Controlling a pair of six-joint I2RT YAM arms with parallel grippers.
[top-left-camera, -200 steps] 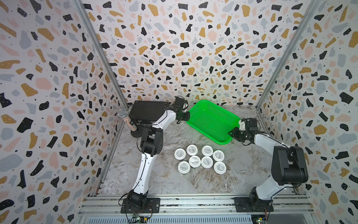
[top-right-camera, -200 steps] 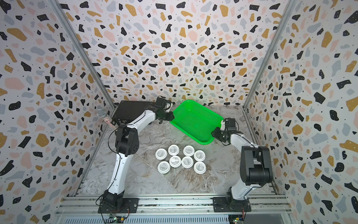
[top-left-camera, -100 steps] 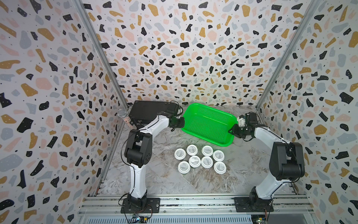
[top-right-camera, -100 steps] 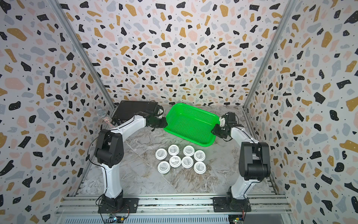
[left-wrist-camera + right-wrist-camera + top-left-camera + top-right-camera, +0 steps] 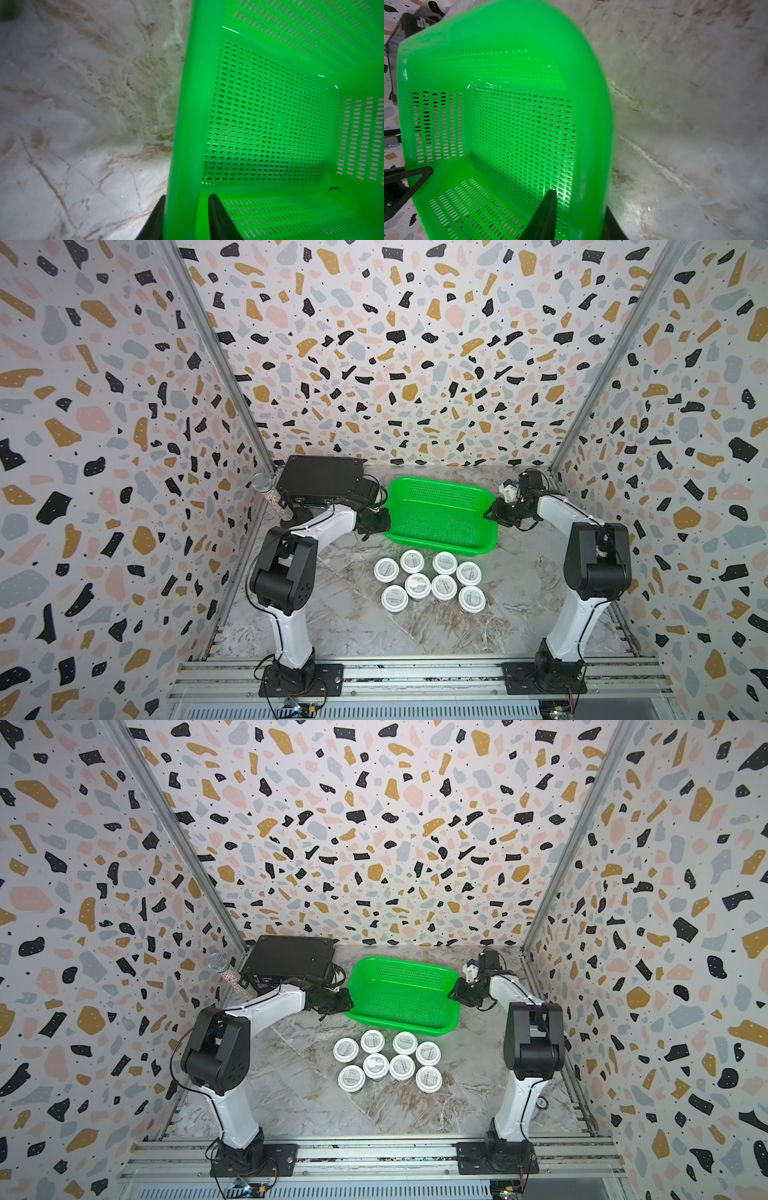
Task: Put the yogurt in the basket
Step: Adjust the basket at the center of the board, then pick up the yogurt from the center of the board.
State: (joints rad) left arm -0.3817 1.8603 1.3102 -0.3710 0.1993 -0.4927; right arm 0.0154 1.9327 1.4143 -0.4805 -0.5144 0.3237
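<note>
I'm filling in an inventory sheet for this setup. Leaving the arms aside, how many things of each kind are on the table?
yogurt cups: 8
green basket: 1
black case: 1
microphone: 1
Total: 11

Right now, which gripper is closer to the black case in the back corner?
Left. The left gripper, shut on the basket at its rim, sits right beside the black case. The right gripper grips the basket's opposite end, with the whole basket between it and the case.
</note>
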